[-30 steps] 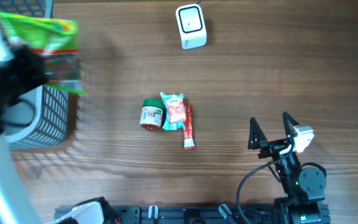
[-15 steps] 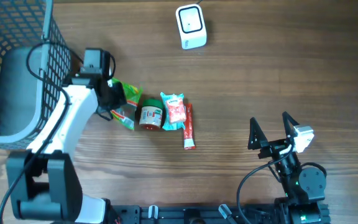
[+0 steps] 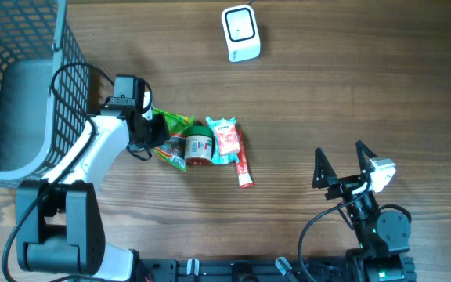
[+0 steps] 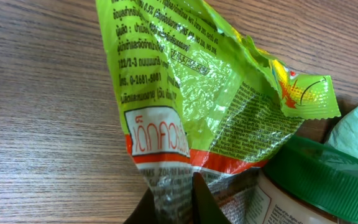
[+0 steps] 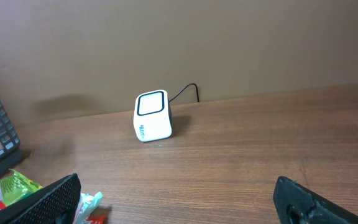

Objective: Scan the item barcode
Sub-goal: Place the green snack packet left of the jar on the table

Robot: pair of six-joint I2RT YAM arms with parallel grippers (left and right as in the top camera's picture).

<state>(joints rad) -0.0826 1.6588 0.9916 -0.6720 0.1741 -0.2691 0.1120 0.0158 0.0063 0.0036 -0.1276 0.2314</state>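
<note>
The green packet (image 4: 197, 93) is crumpled in the left hand's grip, and one corner of it touches the left side of the jar (image 3: 198, 147) with the green lid. The left hand (image 3: 149, 135) is just left of the jar. Its fingers are pressed together on the packet's near edge, so the packet lies between the hand and the jar.

The left arm comes from the front edge, slants upward and bends, so the hand points toward the jar. The basket (image 3: 22, 78) stands left of the jar, close behind this arm.

A pink candy packet (image 3: 225, 139) touches the right side of the jar, with a red stick sachet (image 3: 243, 164) just beyond it. The scanner (image 3: 239, 33) stands well apart from the jar, near the far edge, with bare wood between them. The right hand (image 3: 340, 157) is far right of the jar, its fingers wide apart and holding nothing.
</note>
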